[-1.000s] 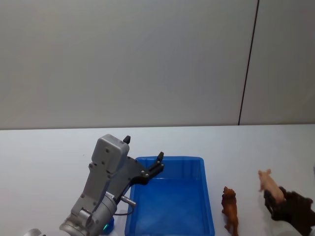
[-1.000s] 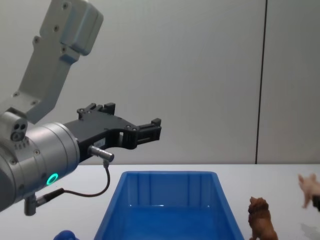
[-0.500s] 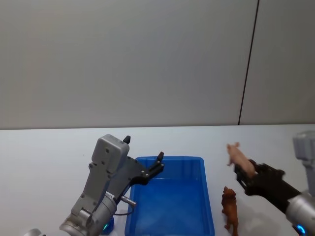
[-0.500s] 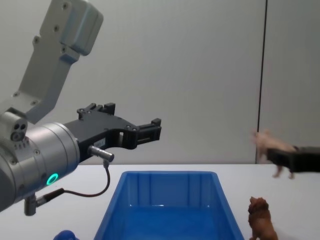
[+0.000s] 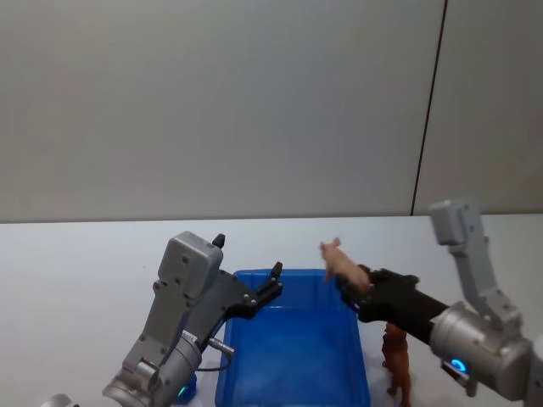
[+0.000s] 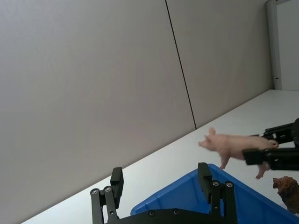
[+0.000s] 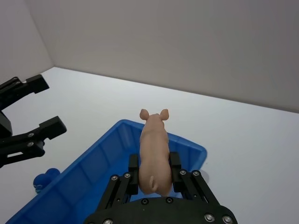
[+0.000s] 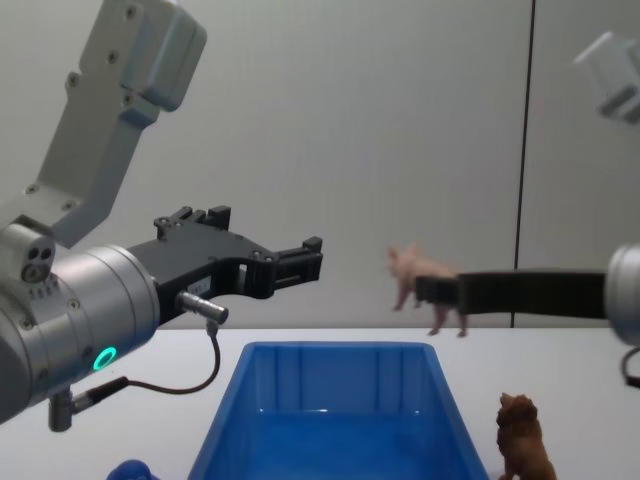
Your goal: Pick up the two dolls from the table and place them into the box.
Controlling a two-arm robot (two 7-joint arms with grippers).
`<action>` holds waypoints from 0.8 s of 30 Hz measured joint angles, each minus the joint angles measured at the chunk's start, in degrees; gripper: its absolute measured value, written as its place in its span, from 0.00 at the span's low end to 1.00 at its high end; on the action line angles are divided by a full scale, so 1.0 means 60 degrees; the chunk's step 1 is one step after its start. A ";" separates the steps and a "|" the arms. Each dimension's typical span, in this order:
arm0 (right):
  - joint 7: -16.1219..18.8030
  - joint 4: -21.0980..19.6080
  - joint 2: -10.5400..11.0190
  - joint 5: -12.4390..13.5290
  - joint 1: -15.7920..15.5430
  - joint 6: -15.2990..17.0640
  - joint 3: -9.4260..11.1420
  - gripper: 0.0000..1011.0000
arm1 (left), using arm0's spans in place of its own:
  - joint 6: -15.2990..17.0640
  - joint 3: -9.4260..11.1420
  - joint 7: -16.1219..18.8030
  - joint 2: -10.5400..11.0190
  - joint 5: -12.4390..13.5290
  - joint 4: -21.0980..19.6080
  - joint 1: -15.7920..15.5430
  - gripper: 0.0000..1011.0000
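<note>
1. Left claw [image 6: 160, 169] hangs above the near-left rim of the bright blue rectangular plastic bin [image 5: 293, 274]; fingers apart, nothing in them, looks idle
2. Reddish-brown lion-like toy figurine [image 5: 397, 360] stands upright on the plain white surface [image 5: 85, 254], just beside the bin's right wall at its near end, untouched
3. Bin interior looks empty, no doll in it
4. Right claw [image 5: 349, 284] reaches in from the right, clamped on the pale pink pig-like toy figurine [image 5: 339, 259] by its rear half; pig is in the air, snout pointing away from the claw, about over the bin's far right corner
5. Progress: no doll placed yet; pig lifted and at the bin, release left, then the whole lion pick and place
</note>
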 joint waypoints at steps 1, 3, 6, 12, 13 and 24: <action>0.0095 0.0150 -0.0102 -0.0047 0.0123 0.0091 -0.0073 0.37 | 0.0000 0.0000 0.0000 0.0000 0.0000 0.0000 0.0000 0.99; 0.0170 0.0277 -0.0178 -0.0088 0.0209 0.0148 -0.0127 0.40 | 0.0000 0.0000 0.0000 0.0000 0.0001 0.0000 0.0000 0.99; 0.0287 0.0529 -0.0325 -0.0168 0.0365 0.0223 -0.0251 0.49 | 0.0000 0.0000 0.0000 0.0000 0.0000 0.0000 0.0000 0.99; 0.0415 0.0837 -0.0489 -0.0327 0.0537 0.0224 -0.0412 0.69 | 0.0000 0.0000 0.0000 0.0000 0.0000 0.0000 0.0000 0.99; 0.0419 0.0866 -0.0500 -0.0344 0.0547 0.0206 -0.0428 0.71 | 0.0000 0.0000 0.0000 0.0000 0.0000 0.0000 0.0000 0.99; 0.0221 0.0754 -0.0322 -0.0541 0.0354 -0.0458 -0.0407 0.99 | 0.0000 0.0000 0.0000 0.0000 0.0000 0.0000 0.0000 0.99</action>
